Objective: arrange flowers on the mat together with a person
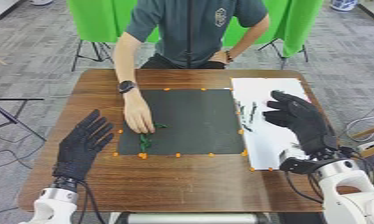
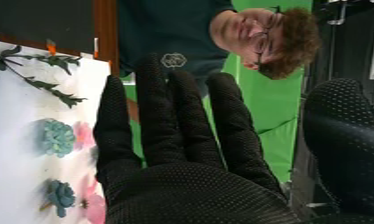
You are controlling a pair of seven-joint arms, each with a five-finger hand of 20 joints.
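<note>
Right now the green sprig (image 1: 145,144) lies on the dark mat (image 1: 197,122), by a person's hand (image 1: 137,115); let that hand clear first. Then aim for the leafy sprig (image 2: 48,85) on the white sheet (image 1: 254,90): your right robot hand (image 1: 301,120), released above the sheet, should pinch its stem, sparing leaves. Keep the left robot hand (image 1: 75,152), also released, well aside.

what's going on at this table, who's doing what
A person's hand is at the greenery on the dark mat. The robot's left hand is open beside the mat, holding nothing. Its right hand is open over the white sheet, also empty, with blue-green flowers and a sprig lying there.
</note>
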